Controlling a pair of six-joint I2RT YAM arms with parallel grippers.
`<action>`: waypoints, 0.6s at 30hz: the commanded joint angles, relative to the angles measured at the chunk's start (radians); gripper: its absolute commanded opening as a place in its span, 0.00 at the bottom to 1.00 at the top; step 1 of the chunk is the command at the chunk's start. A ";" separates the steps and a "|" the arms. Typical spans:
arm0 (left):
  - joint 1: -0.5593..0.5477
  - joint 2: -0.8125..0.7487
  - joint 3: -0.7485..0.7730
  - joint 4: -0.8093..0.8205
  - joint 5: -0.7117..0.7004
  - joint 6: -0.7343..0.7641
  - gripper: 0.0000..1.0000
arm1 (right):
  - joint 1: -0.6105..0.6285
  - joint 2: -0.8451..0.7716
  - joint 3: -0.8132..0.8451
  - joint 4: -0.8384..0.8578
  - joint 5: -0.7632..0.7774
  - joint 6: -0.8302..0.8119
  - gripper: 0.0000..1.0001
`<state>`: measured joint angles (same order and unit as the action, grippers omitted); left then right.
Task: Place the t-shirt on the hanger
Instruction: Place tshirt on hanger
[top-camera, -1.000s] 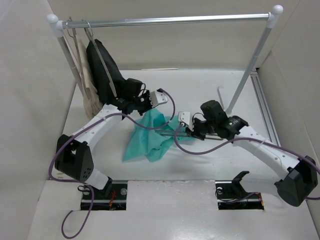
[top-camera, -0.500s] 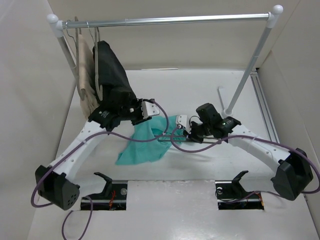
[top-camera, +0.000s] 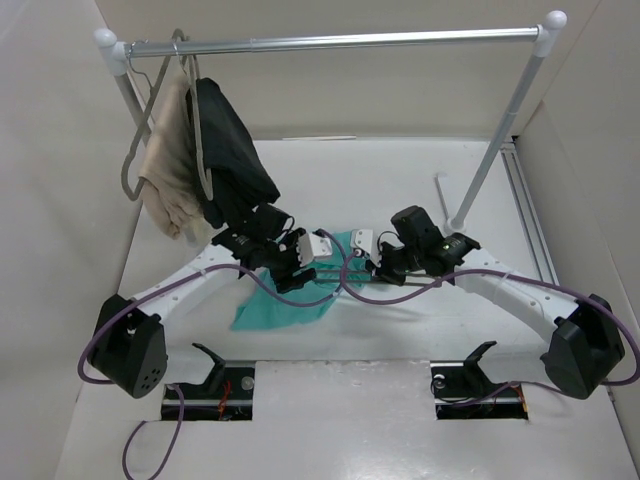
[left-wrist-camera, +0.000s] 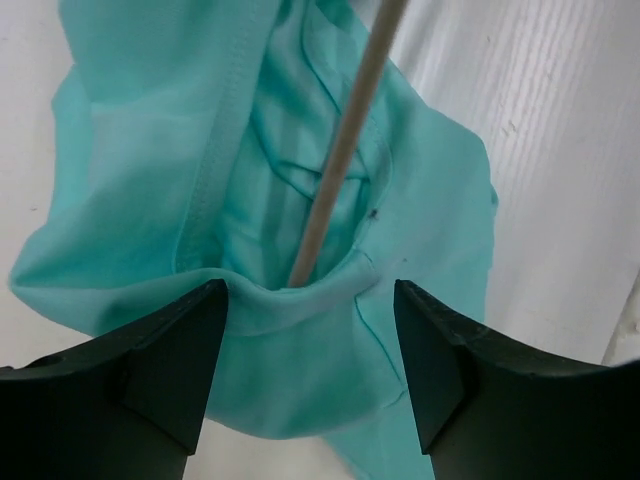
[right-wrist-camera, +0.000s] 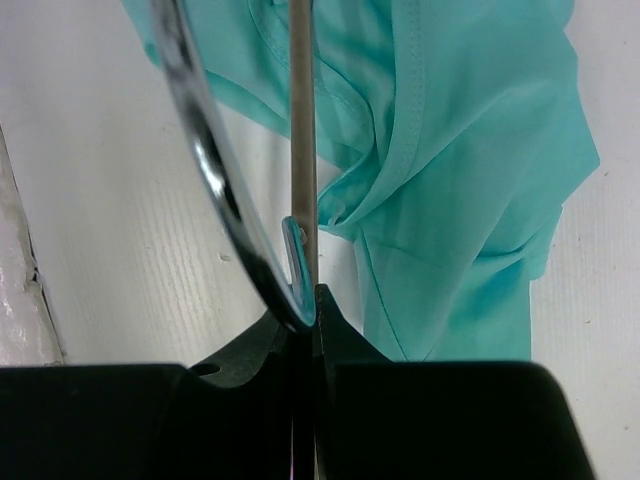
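Beige garment (top-camera: 165, 180) is what you meet first at the far left of the clothes rail (top-camera: 350, 40), with the black garment (top-camera: 230, 160) just beside it on the right, each on its own hanger. Below them your left arm reaches in over the white table (top-camera: 420, 190), and the left gripper (top-camera: 298, 274) points down onto the t-shirt (top-camera: 275, 308), which lies crumpled on the table between the two arms, a little left of the middle. In the left wrist view you can see both fingers (left-wrist-camera: 180, 360) standing wide apart with teal cloth bulging up between them; neither pad presses on it, so nothing is held there. One slim grey arm of the hanger (left-wrist-camera: 340, 160) runs down into a hemmed opening of the shirt just ahead of those fingers. Moving right, your right gripper (top-camera: 378, 265) sits just beside the shirt's right edge, and its wrist view shows the jaws pinched together on the hanger where the straight arm meets the shiny wire hook (right-wrist-camera: 205, 150). The rest of the shirt spreads beyond that grip. Further right the rail's slanted post (top-camera: 500, 130) stands well apart from both grippers.
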<state>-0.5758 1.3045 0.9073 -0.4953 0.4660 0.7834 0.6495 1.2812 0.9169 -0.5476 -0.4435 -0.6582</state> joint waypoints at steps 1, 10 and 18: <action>-0.001 -0.007 -0.011 0.122 -0.012 -0.117 0.64 | 0.009 -0.005 0.014 0.058 -0.012 -0.001 0.00; -0.001 0.024 -0.044 0.164 -0.004 -0.135 0.00 | 0.009 -0.014 0.005 0.058 -0.012 -0.001 0.00; -0.001 -0.036 0.080 0.017 0.052 0.029 0.00 | 0.009 -0.014 0.016 -0.008 0.018 -0.032 0.00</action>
<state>-0.5827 1.3266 0.9024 -0.4080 0.4828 0.7349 0.6495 1.2819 0.9154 -0.5423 -0.4221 -0.6697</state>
